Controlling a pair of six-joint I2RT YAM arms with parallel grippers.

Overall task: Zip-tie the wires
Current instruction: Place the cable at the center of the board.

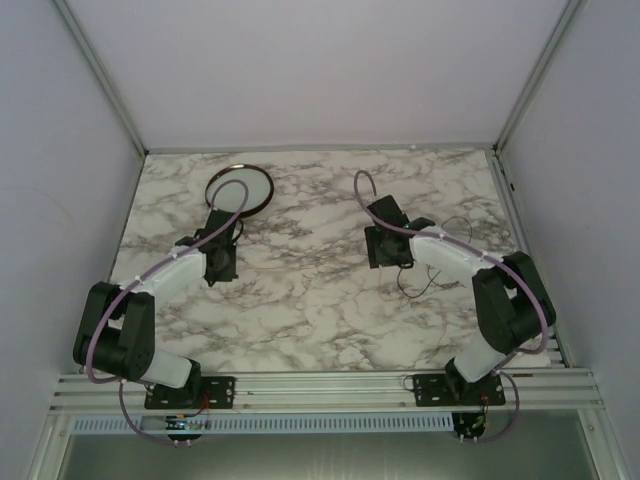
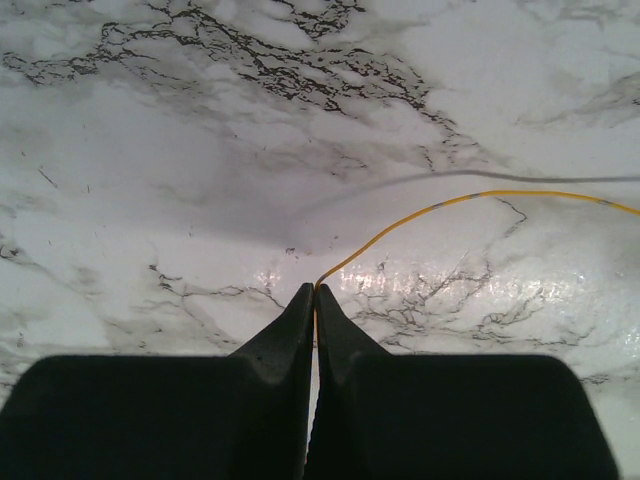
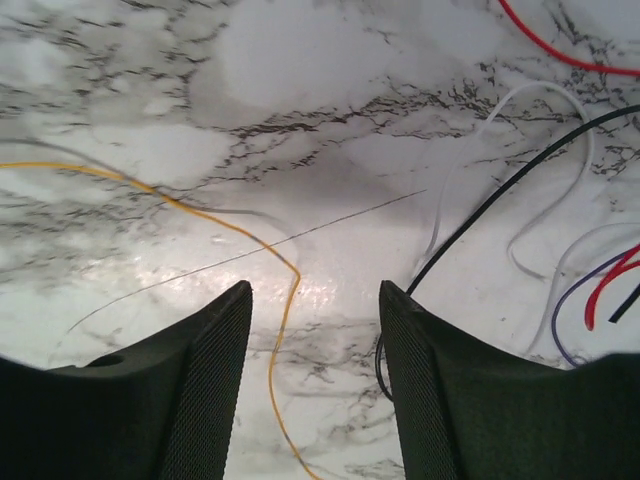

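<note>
**Left gripper pinches yellow wire; right gripper gapes over the tangle**

On the marble table [image 1: 320,310], the left gripper [image 2: 315,290] is clenched, its fingertips pressed together on a yellow wire [image 2: 430,208]. The wire comes out from between the tips, rises off the table and curves away to the right, throwing a pale shadow on the marble beside it. From above, this gripper sits on the left side of the table, just on the near side of a round dish [image 1: 241,190].

The right gripper [image 3: 315,287] is released: its two fingers stand apart and grasp nothing. The yellow wire lies on the table under the gap and snakes away to the left.

The wires [image 1: 432,280] lie loose on the right side of the table, near the right gripper and partly under that arm. In the right wrist view a black wire [image 3: 500,190] runs past the right finger, with a white wire [image 3: 575,120] looping beside it, a red wire [image 3: 560,55] further off and a purple wire [image 3: 560,300] at the right edge.
</note>
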